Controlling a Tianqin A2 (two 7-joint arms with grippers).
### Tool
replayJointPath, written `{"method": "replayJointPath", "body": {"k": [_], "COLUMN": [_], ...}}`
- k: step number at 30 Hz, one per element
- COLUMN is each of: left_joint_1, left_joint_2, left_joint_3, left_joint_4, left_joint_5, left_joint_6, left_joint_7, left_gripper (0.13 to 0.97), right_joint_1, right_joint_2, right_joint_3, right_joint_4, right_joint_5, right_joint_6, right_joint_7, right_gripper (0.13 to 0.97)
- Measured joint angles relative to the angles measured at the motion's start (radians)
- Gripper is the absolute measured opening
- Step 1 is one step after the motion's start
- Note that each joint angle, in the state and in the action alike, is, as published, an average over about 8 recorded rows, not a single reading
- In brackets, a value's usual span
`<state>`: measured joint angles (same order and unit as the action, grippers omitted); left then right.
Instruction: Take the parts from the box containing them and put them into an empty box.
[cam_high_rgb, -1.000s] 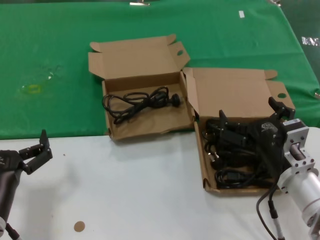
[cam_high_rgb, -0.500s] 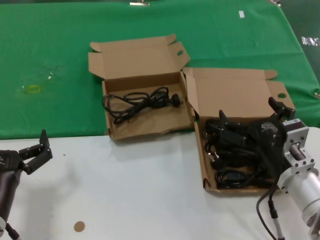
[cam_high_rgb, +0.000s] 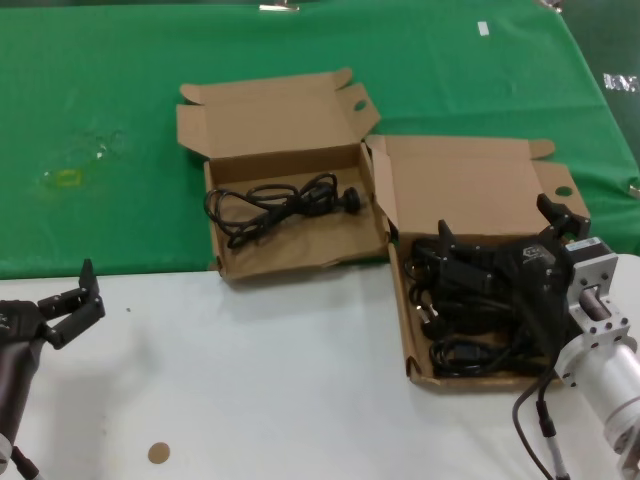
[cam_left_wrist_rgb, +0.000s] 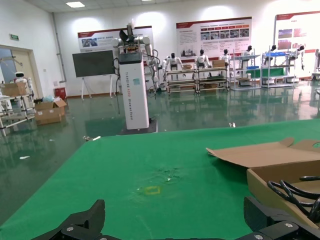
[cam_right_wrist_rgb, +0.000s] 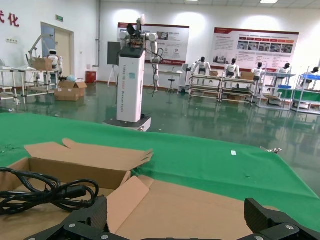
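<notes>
The larger brown box (cam_high_rgb: 403, 330) stands at the right on the white table and holds several black power cords (cam_high_rgb: 470, 320). Its lid (cam_high_rgb: 460, 185) stands open. My right gripper (cam_high_rgb: 497, 222) is open just above these cords and holds nothing; in the right wrist view (cam_right_wrist_rgb: 180, 220) its fingers frame the lid (cam_right_wrist_rgb: 200, 205). The smaller brown box (cam_high_rgb: 300, 258) lies to the left of it on the green cloth with one cord (cam_high_rgb: 275, 203) inside. My left gripper (cam_high_rgb: 68, 290) is open and empty, raised over the table's left edge.
A green cloth (cam_high_rgb: 120, 120) covers the far half of the table; the near half is white (cam_high_rgb: 250, 380). A small brown disc (cam_high_rgb: 158, 453) lies near the front. The smaller box (cam_left_wrist_rgb: 280, 175) and its cord (cam_left_wrist_rgb: 295, 192) show in the left wrist view.
</notes>
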<state>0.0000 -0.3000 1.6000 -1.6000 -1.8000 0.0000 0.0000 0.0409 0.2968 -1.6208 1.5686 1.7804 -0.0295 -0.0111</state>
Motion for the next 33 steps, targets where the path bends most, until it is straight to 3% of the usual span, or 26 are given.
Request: {"method": "replayJointPath", "body": {"k": [33], "left_joint_1": [0.0], "left_joint_2": [0.0], "left_joint_3": [0.0], "left_joint_4": [0.0], "left_joint_5": [0.0], "left_joint_6": [0.0], "left_joint_7": [0.0], "left_gripper": [0.966], "right_joint_1": [0.0], "right_joint_2": [0.0], "right_joint_3": [0.0], "right_joint_4": [0.0], "right_joint_5": [0.0], "right_joint_6": [0.0], "right_joint_7": [0.0], "right_gripper": [0.966]}}
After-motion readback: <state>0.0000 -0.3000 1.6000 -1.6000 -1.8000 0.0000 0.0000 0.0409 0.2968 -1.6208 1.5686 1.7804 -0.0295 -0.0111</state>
